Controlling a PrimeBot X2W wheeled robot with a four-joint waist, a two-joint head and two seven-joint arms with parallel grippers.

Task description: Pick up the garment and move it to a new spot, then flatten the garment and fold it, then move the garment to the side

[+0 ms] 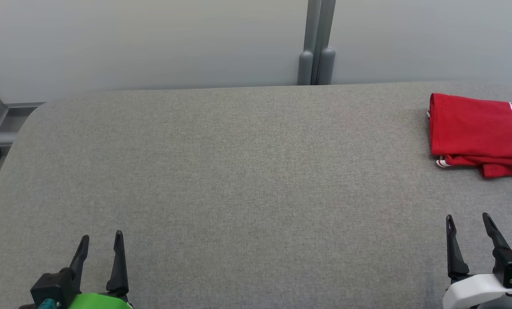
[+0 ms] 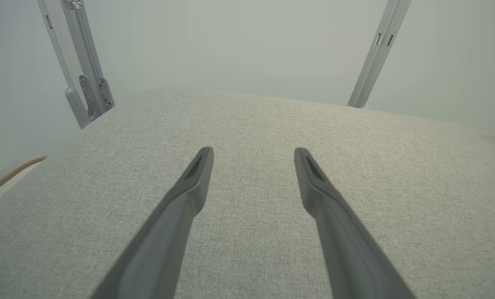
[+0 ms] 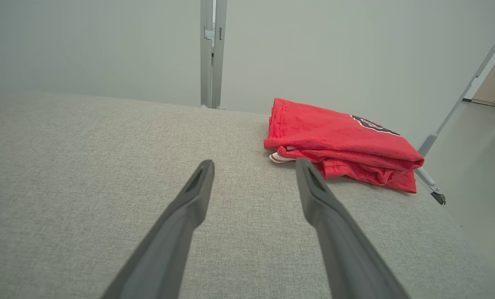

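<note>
Right tool [image 1: 468,216] sits lower right of the head view, jaws wide apart, gripping nothing; left tool [image 1: 102,235] is the same at lower left. Garment [image 1: 474,128] lies folded on the desk [image 1: 238,171] at upper right, straight up-frame from our right tool and well apart from the left. Long axis probably runs left-right, but the frame edge cuts it. We'd judge the right arm nearer for any further move.
</note>
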